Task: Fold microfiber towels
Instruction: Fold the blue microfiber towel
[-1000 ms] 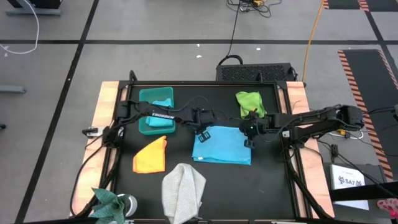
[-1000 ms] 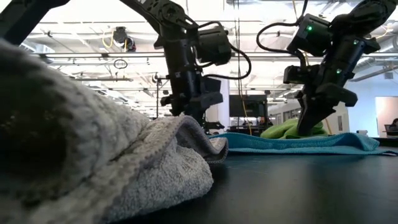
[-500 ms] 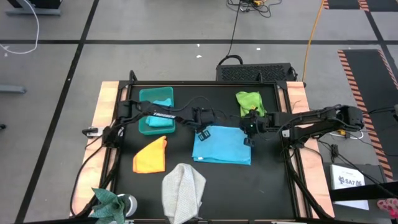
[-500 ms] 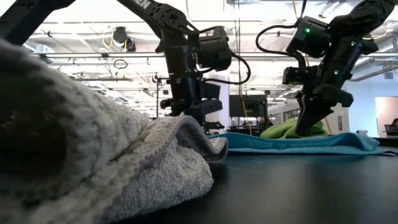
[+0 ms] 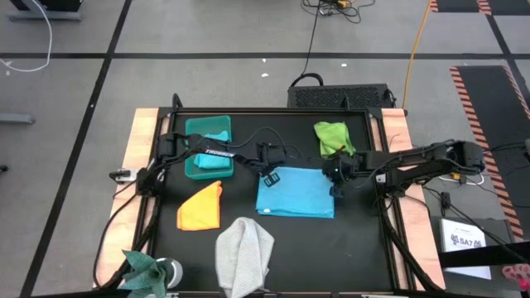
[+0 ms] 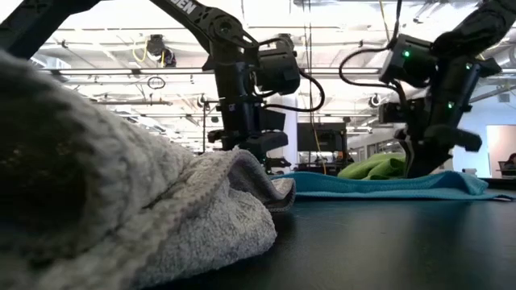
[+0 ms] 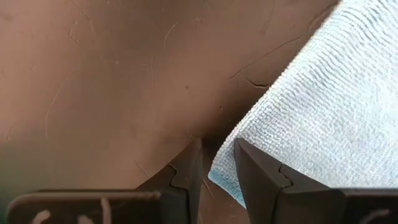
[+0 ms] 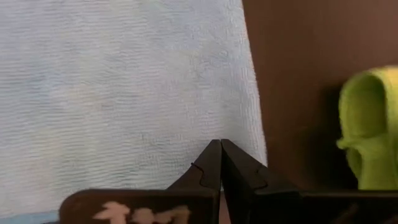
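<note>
Left gripper (image 5: 271, 175) slightly parted and right gripper (image 5: 334, 187) closed, both low mid-table.

Bare surface (image 5: 356, 223) in front of light blue towel (image 5: 296, 194) is free; grey towel (image 5: 244, 252), orange towel (image 5: 200, 208) & teal bin (image 5: 207, 147) block its left, green towel (image 5: 333, 136) behind.

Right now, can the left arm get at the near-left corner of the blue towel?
Probably yes. The left pincer already straddles a corner of the blue towel, with bare table around it and nothing in the way.
</note>
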